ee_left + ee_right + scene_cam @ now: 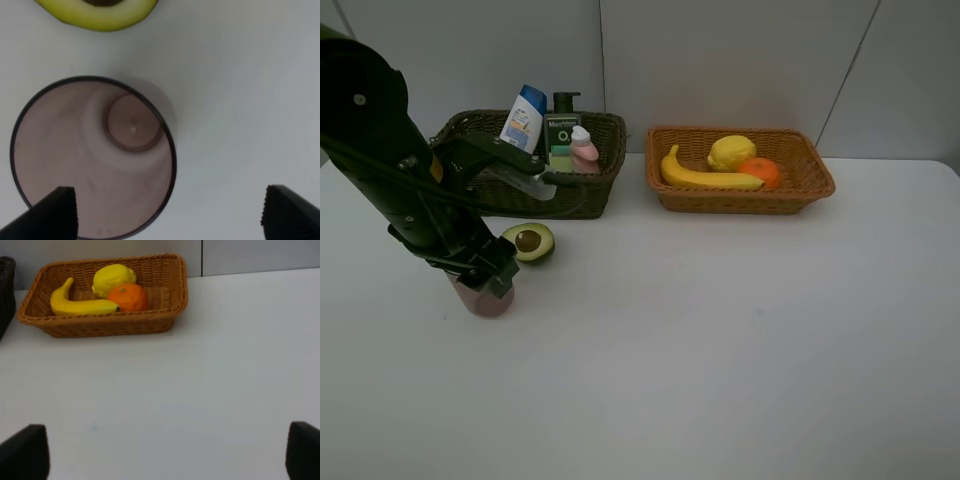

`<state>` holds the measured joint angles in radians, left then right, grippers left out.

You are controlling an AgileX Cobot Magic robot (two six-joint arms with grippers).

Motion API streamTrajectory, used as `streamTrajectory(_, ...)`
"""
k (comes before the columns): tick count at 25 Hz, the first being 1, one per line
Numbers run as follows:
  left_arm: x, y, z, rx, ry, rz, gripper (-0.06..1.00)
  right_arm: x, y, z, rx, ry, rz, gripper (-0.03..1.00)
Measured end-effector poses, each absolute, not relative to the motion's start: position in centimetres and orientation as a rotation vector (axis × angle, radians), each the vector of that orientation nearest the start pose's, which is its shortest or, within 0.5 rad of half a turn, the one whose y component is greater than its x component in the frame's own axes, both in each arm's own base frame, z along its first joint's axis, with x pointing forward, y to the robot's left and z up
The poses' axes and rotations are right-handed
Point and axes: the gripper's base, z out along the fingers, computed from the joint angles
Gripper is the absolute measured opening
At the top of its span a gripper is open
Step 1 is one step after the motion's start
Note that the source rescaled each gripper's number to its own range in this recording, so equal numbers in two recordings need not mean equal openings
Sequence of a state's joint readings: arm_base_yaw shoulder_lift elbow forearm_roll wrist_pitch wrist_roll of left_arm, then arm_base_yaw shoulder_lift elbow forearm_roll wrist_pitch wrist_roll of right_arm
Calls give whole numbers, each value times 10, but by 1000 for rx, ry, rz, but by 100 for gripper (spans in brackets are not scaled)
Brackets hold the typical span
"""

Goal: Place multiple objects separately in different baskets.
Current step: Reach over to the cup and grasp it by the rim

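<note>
The left gripper (167,212) hangs straight above the translucent mauve cup (92,157), jaws spread wide and holding nothing; in its wrist view one fingertip (52,212) overlaps the cup's rim while the other stands out over bare white table (720,350), so the cup sits under one side of the opening, not centred in it. The cup stands upright on the table with its mouth up, and nothing shows inside it but its own base. Just beyond the cup from the gripper lies the halved avocado (530,242), cut face up with the pit showing, close to the cup but apart from it. Farther out past the avocado is the deeper dark olive-brown basket (490,130), which holds the white blue-capped bottle (524,118), the dark green pump bottle (562,128) and the small pink bottle (584,148), all upright or leaning together toward its right end. The right gripper (167,455) also stands wide open and empty, high over bare table; ahead of it and toward its left sits the shallower orange-tan basket (170,295), well apart from it. In that basket the banana (80,305) lies along the front wall, with the lemon (114,280) behind it and the orange (129,297) touching the lemon and the banana's tip.
</note>
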<state>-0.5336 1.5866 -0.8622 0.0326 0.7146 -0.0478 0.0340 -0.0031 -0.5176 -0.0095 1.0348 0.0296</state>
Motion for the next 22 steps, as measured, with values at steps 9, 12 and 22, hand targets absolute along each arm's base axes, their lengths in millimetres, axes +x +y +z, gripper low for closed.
streamTrajectory(9, 246, -143, 175, 733, 2818, -65, 97, -6, -1, 284, -4, 1998, 30, 100)
streamTrajectory(12, 247, -144, 169, 738, 2835, -58, 97, -6, -1, 284, -4, 1998, 30, 100)
streamTrajectory(22, 248, -145, 160, 745, 2858, -49, 97, -6, -1, 284, -4, 1998, 30, 100)
